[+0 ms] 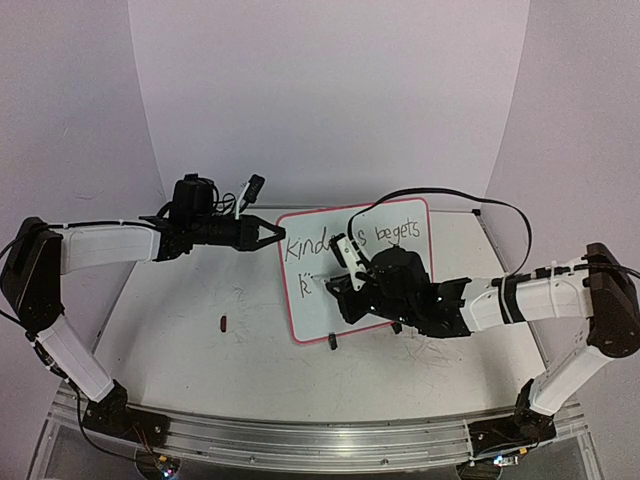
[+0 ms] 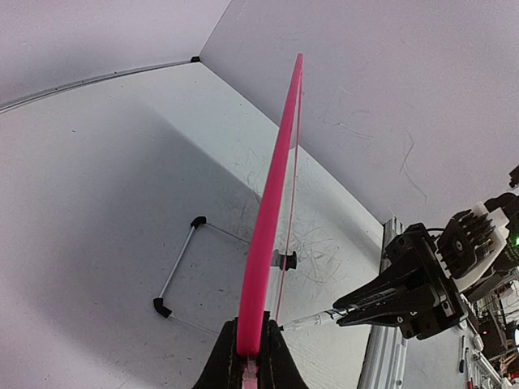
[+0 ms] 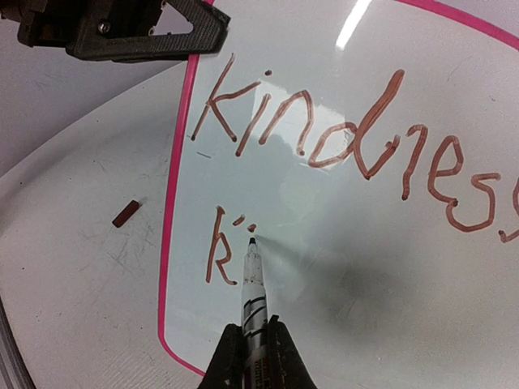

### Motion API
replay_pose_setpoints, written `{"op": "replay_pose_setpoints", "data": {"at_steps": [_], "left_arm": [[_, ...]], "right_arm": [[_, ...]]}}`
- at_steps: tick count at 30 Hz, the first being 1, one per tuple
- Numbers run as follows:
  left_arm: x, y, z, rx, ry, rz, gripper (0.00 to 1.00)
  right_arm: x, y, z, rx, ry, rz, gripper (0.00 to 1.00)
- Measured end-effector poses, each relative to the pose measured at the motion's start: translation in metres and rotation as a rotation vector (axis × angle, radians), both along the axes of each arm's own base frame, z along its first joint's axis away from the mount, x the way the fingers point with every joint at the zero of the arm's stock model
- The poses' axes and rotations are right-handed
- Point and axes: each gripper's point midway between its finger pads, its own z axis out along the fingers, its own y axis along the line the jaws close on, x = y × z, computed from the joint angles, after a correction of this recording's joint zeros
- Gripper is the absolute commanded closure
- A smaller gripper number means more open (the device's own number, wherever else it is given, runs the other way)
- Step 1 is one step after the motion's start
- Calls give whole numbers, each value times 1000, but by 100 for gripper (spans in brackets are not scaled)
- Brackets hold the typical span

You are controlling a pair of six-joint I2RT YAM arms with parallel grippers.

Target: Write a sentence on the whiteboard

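The whiteboard (image 1: pixel 312 318) with its pink frame stands tilted up at the table's middle; in the left wrist view I see its frame (image 2: pixel 269 219) edge-on. My left gripper (image 1: pixel 274 237) (image 2: pixel 250 347) is shut on the board's left edge. The sentence (image 1: pixel 396 232) (image 3: pixel 324 138) reads "kindness begets" on the top line, with "k" and an i's dot (image 3: pixel 223 243) below. My right gripper (image 1: pixel 336 287) (image 3: pixel 253 350) is shut on a white marker (image 3: pixel 253 292) (image 2: pixel 324 319), whose tip sits at the board just under that dot.
A small dark red cap (image 1: pixel 224 322) (image 3: pixel 124 214) lies on the table left of the board. A black clip foot (image 1: pixel 332 342) props the board's lower edge; a wire stand (image 2: pixel 180 267) sits behind it. A black cable (image 1: pixel 480 205) arcs over the back right.
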Motion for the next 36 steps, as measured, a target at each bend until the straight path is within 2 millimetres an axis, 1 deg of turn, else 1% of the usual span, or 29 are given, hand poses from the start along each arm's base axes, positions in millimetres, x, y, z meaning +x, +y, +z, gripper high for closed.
{"op": "replay_pose_setpoints", "data": {"at_steps": [13, 30, 36], "left_arm": [[0, 0, 0, 0, 0, 0, 100], [0, 0, 0, 0, 0, 0, 100], [0, 0, 0, 0, 0, 1, 100]], "right_arm": [[0, -1, -7, -14, 10, -3, 100], [1, -2, -8, -13, 12, -15, 100], [-1, -3, -13, -12, 25, -15, 100]]}}
